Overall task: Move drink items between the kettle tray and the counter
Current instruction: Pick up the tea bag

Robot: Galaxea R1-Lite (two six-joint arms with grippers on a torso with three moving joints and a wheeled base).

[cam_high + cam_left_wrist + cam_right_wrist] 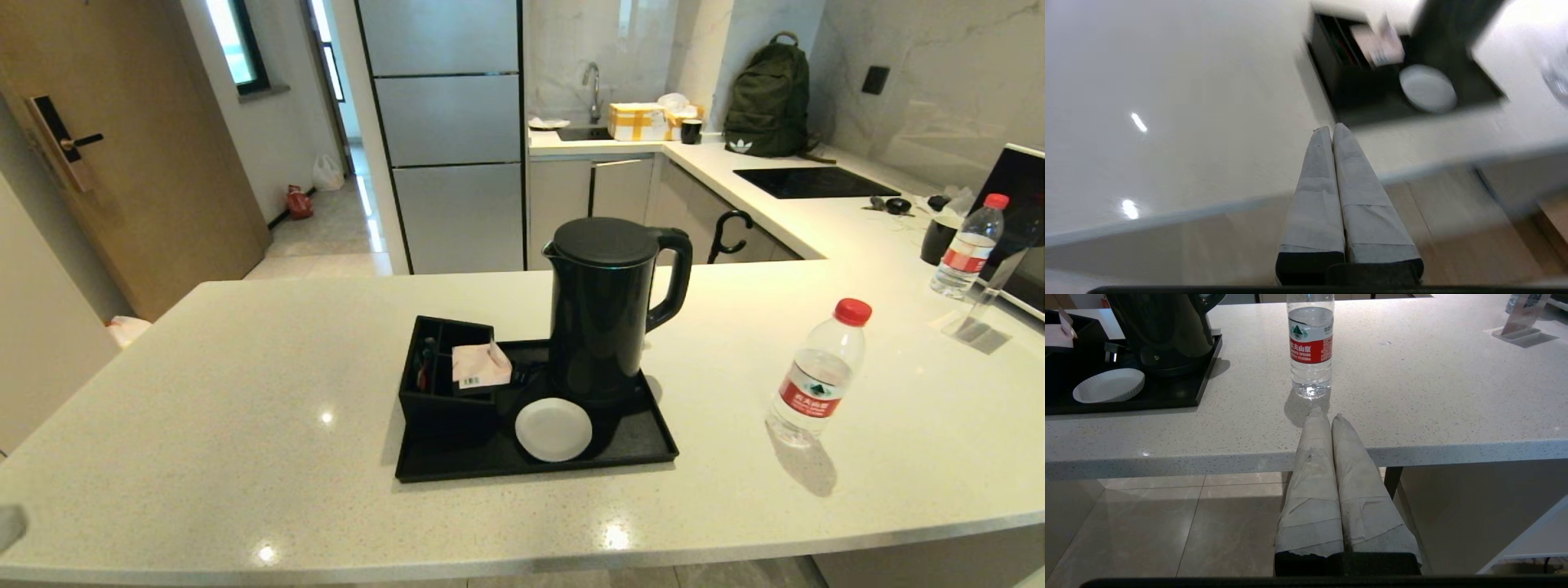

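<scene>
A clear water bottle (819, 374) with a red cap and red-and-green label stands upright on the speckled off-white counter (245, 425), to the right of the black kettle tray (629, 445). The pale pink tea sachet (480, 365) rests in the black compartmented box (445, 400), which sits at the tray's left end. My right gripper (1327, 415) is shut and empty, hanging off the counter's front edge with the bottle (1310, 347) straight ahead. My left gripper (1332, 129) is shut and empty near the front edge, with the tray (1478, 87) and sachet (1378, 45) ahead of it.
A tall black kettle (608, 310) stands on the tray with a white paper dish (553, 429) in front of it. A second bottle (969, 245) and a dark screen (1020, 220) stand at the far right. A clear sign holder (976, 322) sits behind the near bottle.
</scene>
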